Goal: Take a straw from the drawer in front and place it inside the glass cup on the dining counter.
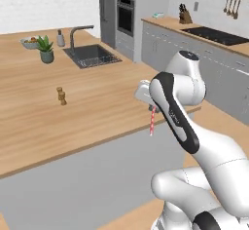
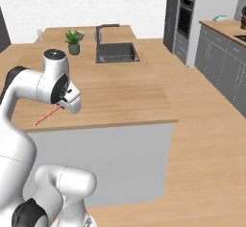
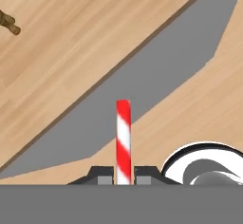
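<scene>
A rendered kitchen with white walls and grey cabinetry surrounds one large light-wood island tabletop (image 1: 97, 102) with grey end panels, the slab stretching out beyond and beneath the end effector (image 3: 123, 176). The end effector sits over the tabletop's near edge, its two dark fingertips (image 3: 103, 175) pinched narrow on one thin red-and-white striped drinking straw (image 3: 123, 140), which juts straight out from between them; in the left base view the straw hangs down past the tabletop's rim, and in the right base view it slants out to the side of the hand. Ahead of the end effector and off to one side, two small brown shakers (image 1: 61, 96) stand close together on the wood. Farther beyond, one dark inset sink (image 1: 91, 55) with one dark arched faucet (image 1: 78, 33) is set into the slab. Left of the sink stand one small green potted plant (image 1: 46, 48), one grey soap dispenser bottle (image 1: 60, 38) and one bowl of fruit (image 1: 30, 42). Along the far wall, well apart from the end effector, run grey cabinets carrying one black hob (image 1: 214, 35), one knife block (image 1: 185, 15) and several hanging utensils (image 1: 232, 5).
</scene>
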